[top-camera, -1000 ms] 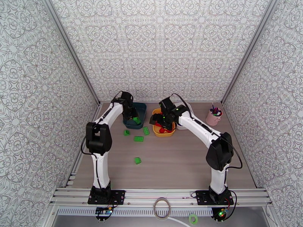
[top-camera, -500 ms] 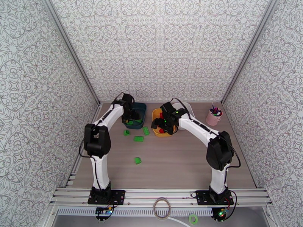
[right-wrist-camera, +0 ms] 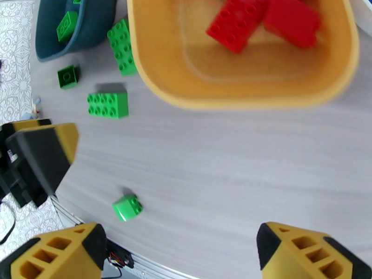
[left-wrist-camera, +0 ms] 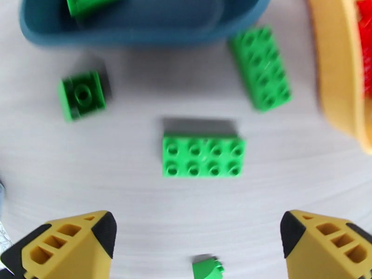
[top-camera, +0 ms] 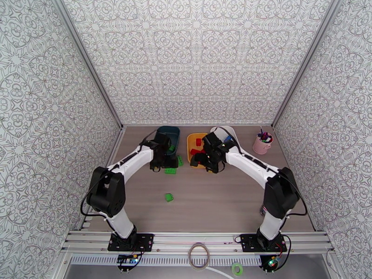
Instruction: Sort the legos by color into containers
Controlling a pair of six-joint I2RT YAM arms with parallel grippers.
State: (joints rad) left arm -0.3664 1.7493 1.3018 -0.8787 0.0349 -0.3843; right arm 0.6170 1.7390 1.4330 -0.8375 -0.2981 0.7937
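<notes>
A green eight-stud lego [left-wrist-camera: 203, 156] lies flat on the bench [left-wrist-camera: 139, 201], near the dark teal container [left-wrist-camera: 139, 29]. Red legos [right-wrist-camera: 242, 22] sit in the yellow container [right-wrist-camera: 242, 96]. The left gripper [left-wrist-camera: 197, 231] hangs above the green lego, jaws wide apart and empty. The right gripper [right-wrist-camera: 180, 245], equally wide and empty, hovers beside the yellow container.

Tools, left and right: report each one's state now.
Left tool: open, holding nothing.
Right tool: open, holding nothing.

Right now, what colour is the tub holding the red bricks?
Yellow tub; clearest from the right wrist view.
</notes>
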